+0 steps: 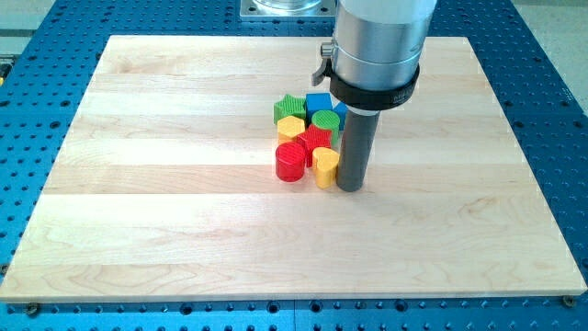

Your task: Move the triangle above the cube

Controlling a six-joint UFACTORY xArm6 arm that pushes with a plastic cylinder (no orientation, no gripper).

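Note:
My tip [350,188] rests on the wooden board [165,202] at the right side of a tight cluster of blocks, touching or almost touching the yellow heart [324,166]. The blue cube [318,102] is at the cluster's top. A small blue piece [340,109] shows just right of the cube, mostly hidden behind the rod, so its shape cannot be made out. A green star [288,108] lies left of the cube and a green round block [325,120] below it. A yellow hexagon [291,127], a red star [315,138] and a red cylinder [290,161] fill the lower left.
The board sits on a blue perforated table [37,138] that shows on all sides. The arm's wide silver body [377,46] hangs over the cluster's upper right and hides what is behind it. A metal base plate [285,7] is at the view's top.

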